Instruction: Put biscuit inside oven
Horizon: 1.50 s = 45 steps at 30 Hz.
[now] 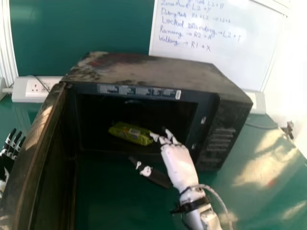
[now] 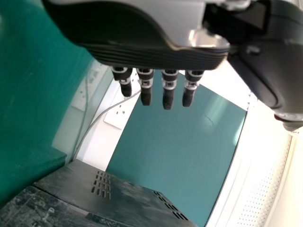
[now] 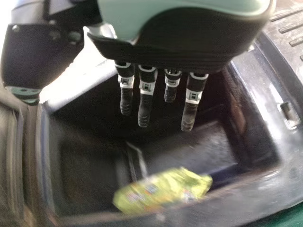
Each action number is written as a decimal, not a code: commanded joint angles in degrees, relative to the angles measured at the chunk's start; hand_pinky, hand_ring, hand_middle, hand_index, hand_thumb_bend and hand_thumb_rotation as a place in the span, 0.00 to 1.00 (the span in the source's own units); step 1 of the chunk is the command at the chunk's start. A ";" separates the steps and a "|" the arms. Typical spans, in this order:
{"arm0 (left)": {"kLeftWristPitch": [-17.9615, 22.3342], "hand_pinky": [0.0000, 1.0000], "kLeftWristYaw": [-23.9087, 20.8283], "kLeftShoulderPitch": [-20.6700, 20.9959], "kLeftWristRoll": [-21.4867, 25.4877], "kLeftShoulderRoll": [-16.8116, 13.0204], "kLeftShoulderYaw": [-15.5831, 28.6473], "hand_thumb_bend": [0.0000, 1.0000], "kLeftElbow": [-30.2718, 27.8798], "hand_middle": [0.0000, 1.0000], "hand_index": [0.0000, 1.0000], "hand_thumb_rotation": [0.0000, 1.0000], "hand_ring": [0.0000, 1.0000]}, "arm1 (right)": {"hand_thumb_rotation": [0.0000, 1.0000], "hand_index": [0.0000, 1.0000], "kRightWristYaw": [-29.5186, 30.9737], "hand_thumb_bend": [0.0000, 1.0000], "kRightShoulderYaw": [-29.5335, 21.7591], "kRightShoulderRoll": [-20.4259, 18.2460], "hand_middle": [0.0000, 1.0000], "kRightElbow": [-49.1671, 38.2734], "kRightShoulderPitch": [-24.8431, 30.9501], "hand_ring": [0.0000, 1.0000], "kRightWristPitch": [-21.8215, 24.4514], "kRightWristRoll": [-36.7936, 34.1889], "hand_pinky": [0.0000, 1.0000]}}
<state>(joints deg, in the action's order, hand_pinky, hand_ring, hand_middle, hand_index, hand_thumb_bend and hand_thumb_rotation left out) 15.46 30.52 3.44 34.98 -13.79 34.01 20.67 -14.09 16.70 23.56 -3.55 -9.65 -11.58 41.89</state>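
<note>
The green biscuit packet (image 1: pixel 130 133) lies inside the black oven (image 1: pixel 144 72), near the front of its cavity; the oven door (image 1: pixel 41 158) stands open at the left. My right hand (image 1: pixel 178 165) is at the oven's mouth, its fingertips close to the packet's right end, thumb apart. In the right wrist view the right hand (image 3: pixel 147 87) has straight fingers, with the biscuit packet (image 3: pixel 163 190) lying apart from them. Left of the door is my left hand (image 1: pixel 10 148); its fingers are straight in the left wrist view, where the left hand (image 2: pixel 168 87) holds nothing.
A green table (image 1: pixel 261 165) carries the oven. Behind it are a white socket strip (image 1: pixel 36 88), a green board (image 1: pixel 81 28) and a whiteboard (image 1: pixel 211 43) with writing. A cable (image 1: pixel 261 126) runs over the table at the oven's right.
</note>
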 commanded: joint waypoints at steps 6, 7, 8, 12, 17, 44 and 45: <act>0.43 0.69 0.50 -1.05 0.26 1.63 -0.48 0.14 2.23 0.79 0.89 0.00 0.73 | 0.62 0.84 -0.48 0.83 -4.30 0.01 0.77 2.48 3.12 0.74 -5.60 -5.72 0.72; 0.58 0.67 0.53 -1.01 0.18 1.62 -0.50 0.13 2.33 0.79 0.89 0.00 0.73 | 0.62 0.84 -0.65 0.83 -4.87 -0.15 0.77 3.02 3.39 0.73 -6.68 -6.82 0.70; 0.66 0.67 0.54 -0.99 0.15 1.63 -0.50 0.13 2.37 0.79 0.89 0.00 0.73 | 0.61 0.84 -0.78 0.83 -5.44 -0.36 0.76 3.54 3.65 0.73 -7.74 -7.97 0.70; 0.54 0.66 0.57 -1.00 0.31 1.77 -0.53 0.13 2.13 0.80 0.89 0.00 0.73 | 0.58 0.81 -1.44 0.82 -7.60 -0.91 0.73 5.92 4.54 0.70 -12.18 -11.64 0.65; 0.66 0.66 0.22 -0.89 0.02 1.78 -0.60 0.14 2.08 0.79 0.88 0.00 0.73 | 0.55 0.78 -0.36 0.83 -10.64 -2.98 0.69 8.81 5.72 0.65 -15.60 -18.64 0.57; 0.18 0.67 0.22 -0.72 0.43 1.50 -0.34 0.14 2.41 0.78 0.88 0.00 0.73 | 0.53 0.65 -4.30 0.69 -21.11 -8.43 0.38 18.14 4.77 0.28 -17.58 -24.32 0.23; 0.27 0.67 0.30 -0.66 0.44 1.48 -0.31 0.14 2.55 0.78 0.88 0.00 0.72 | 0.54 0.65 -4.78 0.68 -21.43 -8.35 0.38 18.98 4.48 0.29 -17.84 -24.15 0.24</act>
<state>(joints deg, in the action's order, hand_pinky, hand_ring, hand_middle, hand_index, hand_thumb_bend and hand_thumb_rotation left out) 15.67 30.78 3.73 34.97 -13.87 34.02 21.54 -17.86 -3.76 15.57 14.12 -3.93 -29.07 18.30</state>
